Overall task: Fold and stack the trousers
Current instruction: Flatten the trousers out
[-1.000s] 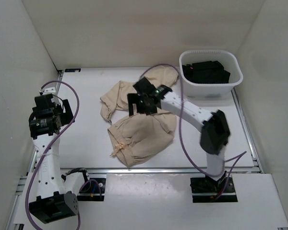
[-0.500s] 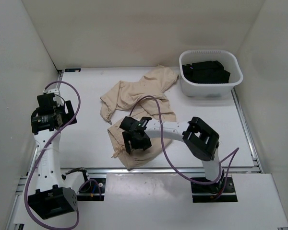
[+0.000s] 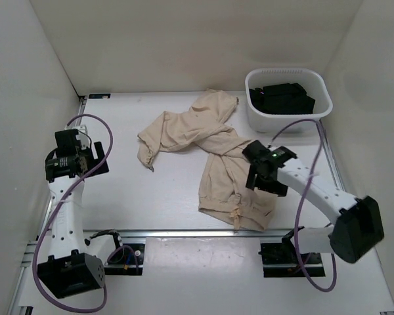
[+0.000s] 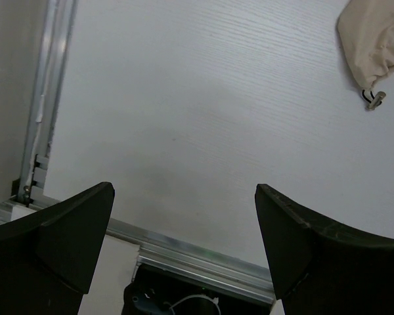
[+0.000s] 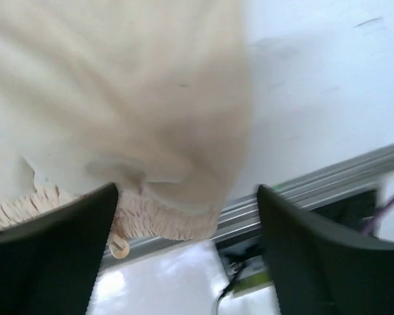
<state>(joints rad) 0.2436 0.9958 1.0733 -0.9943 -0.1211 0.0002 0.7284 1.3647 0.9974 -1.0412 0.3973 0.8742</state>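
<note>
Top view: the trousers (image 3: 217,154) lie unfolded on the table (image 3: 118,190), from the centre over to the right. The gathered waistband (image 3: 240,213) is at the near end, just beside the near rail (image 3: 184,231). One leg runs left and ends in a cuff (image 3: 146,152). The other runs far and stops near the white tub (image 3: 318,108) without touching it. You can see dark items (image 3: 282,98) inside the tub, but not what they are.

Right side: your right fingers (image 5: 52,249) are spread wide. The top view puts them at the right edge of the trousers, about level with the seat. The right wrist view is blurred. Beige cloth fills the space between and beyond the fingers, with the waistband and a drawstring toggle (image 5: 120,248) low in that view and the rail past them. The fingers are not clamped on the cloth. You cannot tell from this view whether they touch it.

Left side: your left fingers (image 4: 59,236) are also spread apart, with nothing between them. They hang over bare table at the left, well apart from the trousers. The left wrist view shows only the leg cuff, in its upper right corner, with a small cord end below it.
</note>
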